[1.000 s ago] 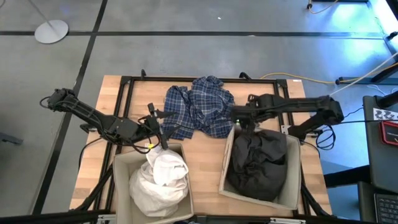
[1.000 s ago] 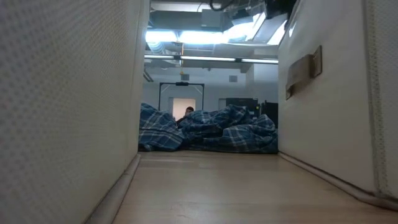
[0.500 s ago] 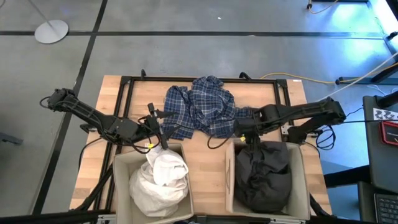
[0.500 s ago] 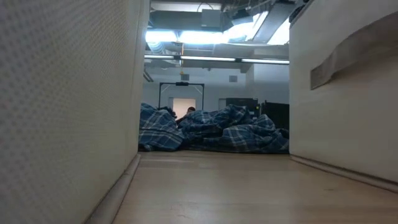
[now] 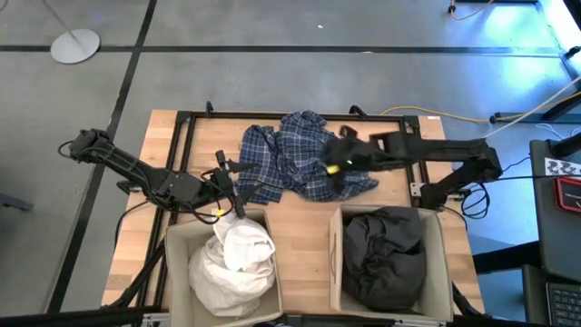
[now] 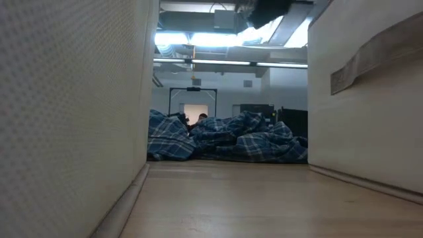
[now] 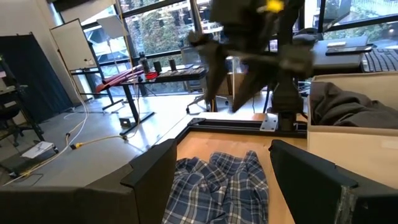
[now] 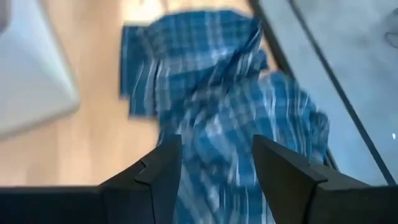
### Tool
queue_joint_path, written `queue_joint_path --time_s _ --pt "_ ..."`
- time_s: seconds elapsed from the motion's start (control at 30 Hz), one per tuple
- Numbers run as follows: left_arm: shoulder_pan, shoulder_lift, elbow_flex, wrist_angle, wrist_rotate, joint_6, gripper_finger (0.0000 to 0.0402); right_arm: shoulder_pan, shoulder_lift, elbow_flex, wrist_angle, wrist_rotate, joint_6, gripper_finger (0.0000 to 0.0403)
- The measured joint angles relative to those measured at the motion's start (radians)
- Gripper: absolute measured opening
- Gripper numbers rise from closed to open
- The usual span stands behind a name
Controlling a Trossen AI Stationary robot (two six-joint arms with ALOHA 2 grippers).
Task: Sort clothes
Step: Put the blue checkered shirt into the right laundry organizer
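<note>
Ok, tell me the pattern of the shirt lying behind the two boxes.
Blue-and-white plaid. The shirt shows best in the high view, crumpled on the table.

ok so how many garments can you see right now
3. A white garment fills the left box, a dark garment fills the right box, and the plaid shirt lies loose on the table behind them. More could be buried under the boxed ones.

This is a robotics lab or open office-style workspace. The wooden table (image 5: 300,227) stands on a bare grey concrete floor (image 5: 272,82) marked with dark tape lines, with loose cables (image 5: 472,118) and a round stand base (image 5: 74,44) lying beyond it. Past the table, the left wrist view shows a whiteboard (image 7: 74,46), big windows (image 7: 161,25) and desks with a keyboard (image 7: 379,59); the low view shows ceiling strip lights (image 6: 218,39).
</note>
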Motion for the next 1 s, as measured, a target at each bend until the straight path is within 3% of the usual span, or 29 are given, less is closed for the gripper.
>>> queue_joint_path --time_s 0.27,0.53,1.0 --pt "0.000 0.000 0.000 -0.006 0.000 0.000 0.0251 -0.125 0.174 -0.061 0.105 -0.026 0.003 0.0198" --pt "0.000 0.000 0.000 -0.007 0.000 0.001 0.0251 -0.161 0.377 -0.080 0.161 -0.062 0.064 0.0198" --pt "0.000 0.000 0.000 -0.014 0.000 0.001 0.0251 -0.210 0.553 -0.081 0.192 -0.079 0.076 0.0198"
